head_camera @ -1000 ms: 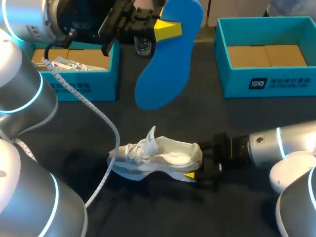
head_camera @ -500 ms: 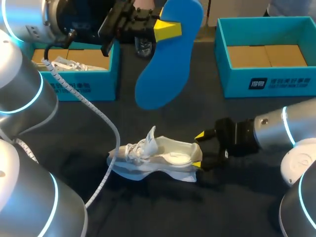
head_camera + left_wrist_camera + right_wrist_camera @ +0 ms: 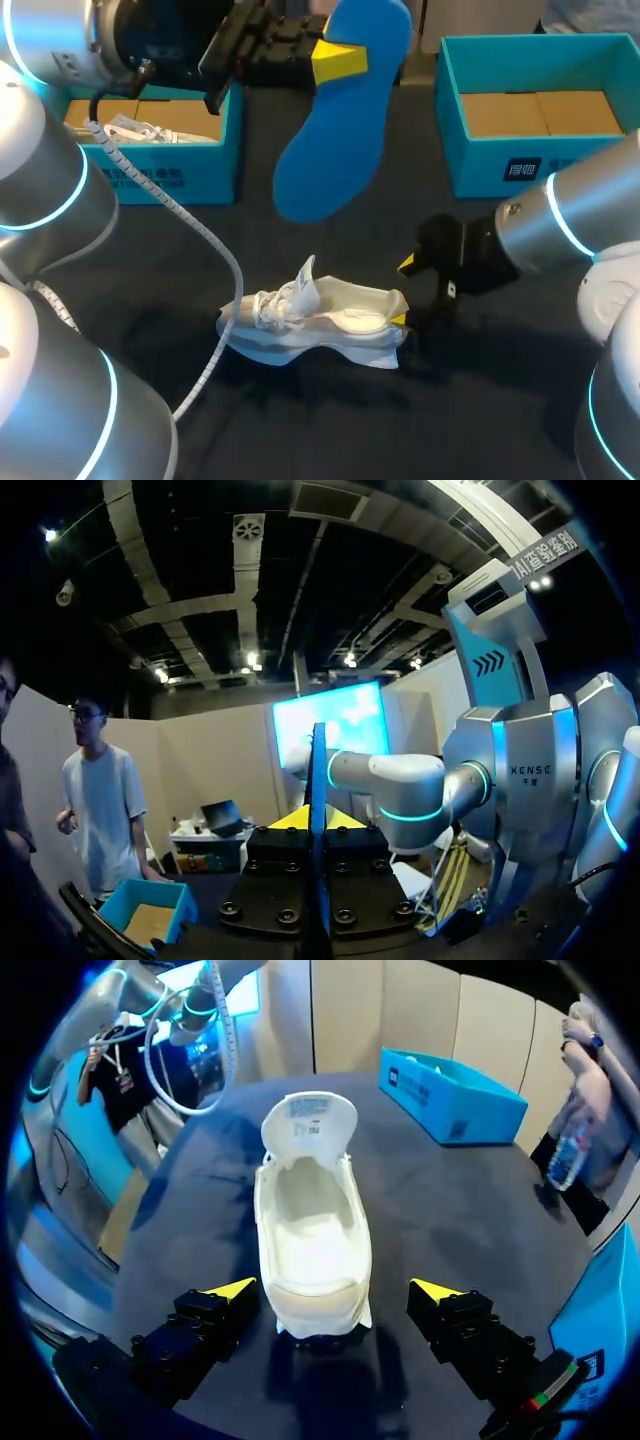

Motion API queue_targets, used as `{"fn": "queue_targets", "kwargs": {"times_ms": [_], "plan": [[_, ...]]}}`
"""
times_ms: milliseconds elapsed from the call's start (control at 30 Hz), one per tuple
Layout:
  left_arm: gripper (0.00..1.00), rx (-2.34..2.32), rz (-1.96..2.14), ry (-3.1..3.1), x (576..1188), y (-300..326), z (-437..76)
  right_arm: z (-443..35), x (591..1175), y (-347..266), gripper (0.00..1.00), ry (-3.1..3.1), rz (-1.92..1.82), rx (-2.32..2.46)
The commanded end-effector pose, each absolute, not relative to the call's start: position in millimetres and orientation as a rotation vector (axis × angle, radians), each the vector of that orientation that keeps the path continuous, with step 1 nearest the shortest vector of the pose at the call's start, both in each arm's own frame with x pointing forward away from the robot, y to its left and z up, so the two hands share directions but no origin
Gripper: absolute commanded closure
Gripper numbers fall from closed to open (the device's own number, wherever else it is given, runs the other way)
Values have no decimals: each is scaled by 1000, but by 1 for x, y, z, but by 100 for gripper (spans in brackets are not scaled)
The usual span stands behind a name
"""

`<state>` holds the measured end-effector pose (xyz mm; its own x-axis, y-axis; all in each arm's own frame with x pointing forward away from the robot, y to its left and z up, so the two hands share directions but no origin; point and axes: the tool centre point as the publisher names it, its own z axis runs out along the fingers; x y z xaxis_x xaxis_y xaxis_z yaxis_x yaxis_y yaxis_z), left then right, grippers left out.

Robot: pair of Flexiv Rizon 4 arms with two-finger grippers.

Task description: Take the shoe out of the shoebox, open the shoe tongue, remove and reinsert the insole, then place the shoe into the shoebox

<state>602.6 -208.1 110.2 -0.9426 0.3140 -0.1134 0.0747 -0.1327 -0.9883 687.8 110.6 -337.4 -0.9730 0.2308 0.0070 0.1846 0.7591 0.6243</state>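
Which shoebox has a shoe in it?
The left box: a white shoe lies inside it. The right box shows only its bare cardboard bottom.

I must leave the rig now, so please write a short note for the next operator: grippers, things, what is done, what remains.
Left gripper: shut on the blue insole, held above the table.
Right gripper: open, fingers either side of the heel of the shoe, not touching.
It lies on the table, tongue up, insole out.
To do: reinsert insole, put shoe into a shoebox.

White shoe (image 3: 330, 322) upright on its sole, tongue (image 3: 305, 283) up; blue insole (image 3: 335, 150) aloft, clamped in left tool (image 3: 345, 58)
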Motion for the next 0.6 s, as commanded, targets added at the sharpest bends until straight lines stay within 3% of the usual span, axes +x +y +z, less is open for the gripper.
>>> {"fn": "queue_targets", "kwargs": {"times_ms": [33,600], "plan": [[100,-448,2202,-1954,604,-209,110,-332,682,114,0,3051,454,367],[100,-448,2202,-1954,604,-209,110,-329,666,127,0,3068,312,369]]}}
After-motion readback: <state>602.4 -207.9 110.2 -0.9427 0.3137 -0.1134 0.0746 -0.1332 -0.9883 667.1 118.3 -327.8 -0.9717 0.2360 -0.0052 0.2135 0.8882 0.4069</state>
